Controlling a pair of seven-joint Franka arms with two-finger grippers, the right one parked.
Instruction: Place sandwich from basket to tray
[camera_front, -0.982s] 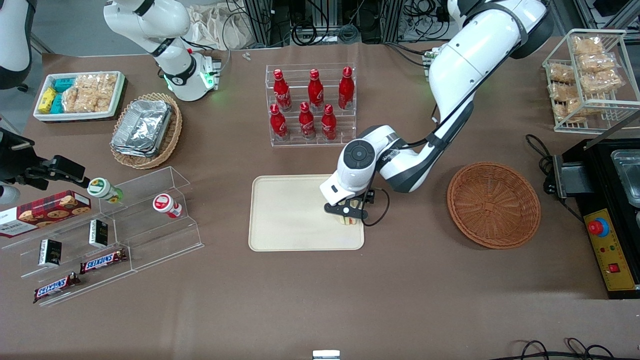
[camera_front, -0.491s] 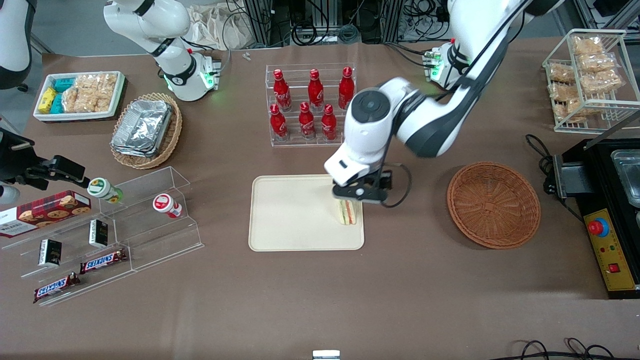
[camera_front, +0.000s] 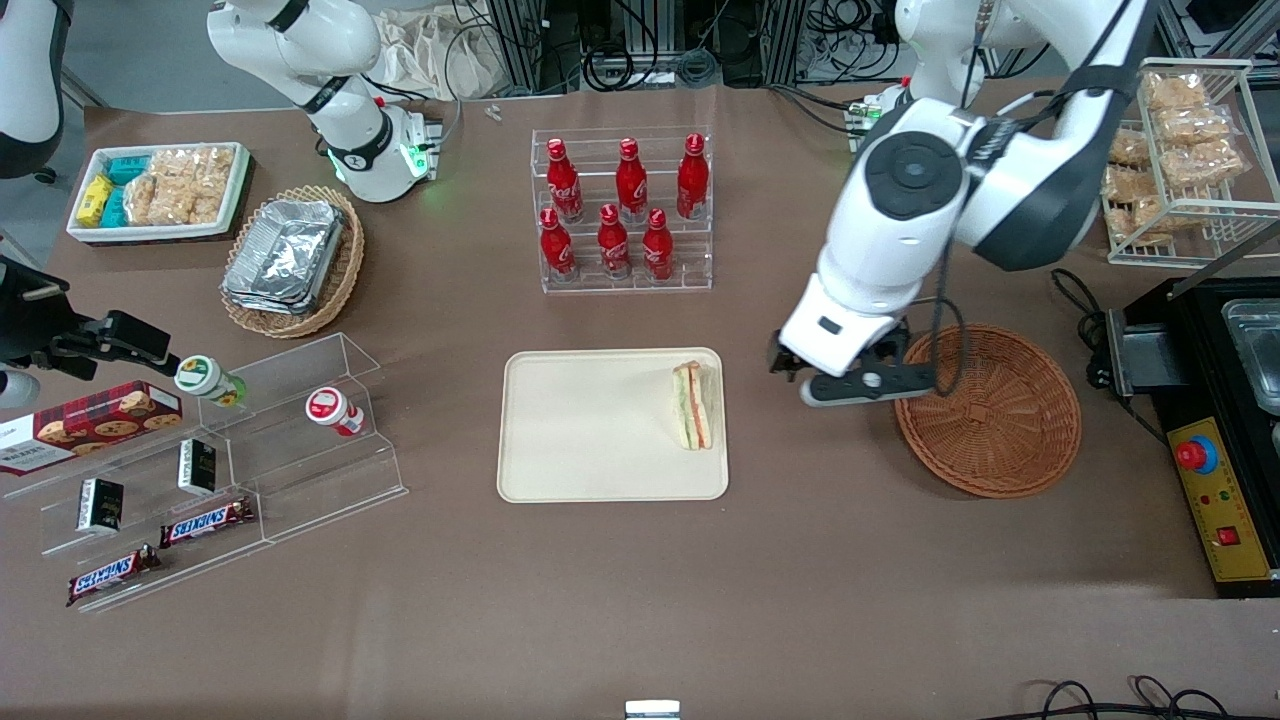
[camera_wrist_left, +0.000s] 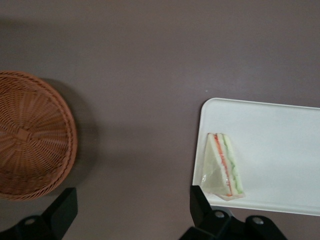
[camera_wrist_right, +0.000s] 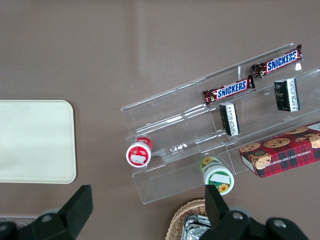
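A: Where is the sandwich (camera_front: 695, 405)?

B: Standing upright on the cream tray (camera_front: 580, 440), hard against the tray's rim on the working arm's end. It sits just right of centre in the front view, with its orange-red and green layers showing.

A: And the gripper (camera_front: 850, 385)?

B: In the air over bare brown desk (camera_front: 640, 600), between the tray's edge and the round reddish-brown wicker basket (camera_front: 990, 410). Its fingers stand wide apart and carry nothing. In the wrist view both black fingertips (camera_wrist_left: 202, 202) are in view at the bottom of the frame.

A: Any room around it?

B: An open strip of desk separates tray and basket. The whole bottom band of the front view is bare too, apart from a small white object at its middle and cables at the lower right corner.

A: Anything hard to make out?

B: The arm covers part of the basket's rim nearest the tray. The tray's remaining surface shows nothing on it. The wrap on the sandwich (camera_wrist_left: 223, 166) shows only as a faint sheen
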